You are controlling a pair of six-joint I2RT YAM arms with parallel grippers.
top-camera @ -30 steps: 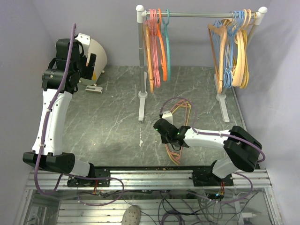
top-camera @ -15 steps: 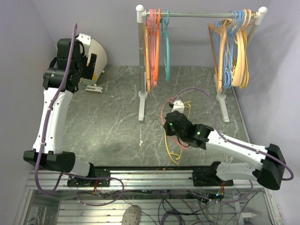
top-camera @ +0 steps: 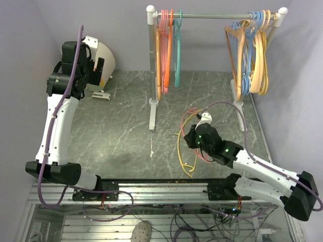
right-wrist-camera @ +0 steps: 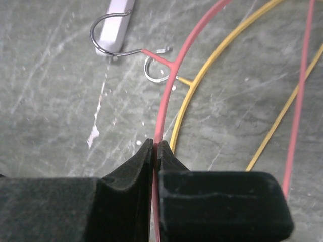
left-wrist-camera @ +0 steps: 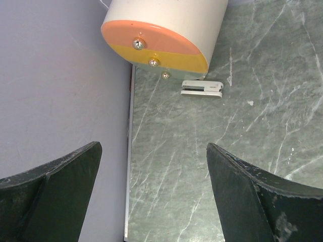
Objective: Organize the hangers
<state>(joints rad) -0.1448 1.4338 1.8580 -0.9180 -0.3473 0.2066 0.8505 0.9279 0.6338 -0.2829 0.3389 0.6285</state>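
Looked like the pickup step to me: right gripper (right-wrist-camera: pixel 154 147) was clamped tight on the pink hanger (right-wrist-camera: pixel 168 85), a little above the table (right-wrist-camera: pixel 50 75) beside the yellow hanger (right-wrist-camera: pixel 194 83), left gripper (left-wrist-camera: pixel 151 196) gaping empty, next up letting it go onto the table.

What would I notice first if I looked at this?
The right fingers are pinching the wire of a pink hanger over the table's right side, with a yellow hanger lying beside it. Behind them, a rack holds bright hangers bunched at both ends.
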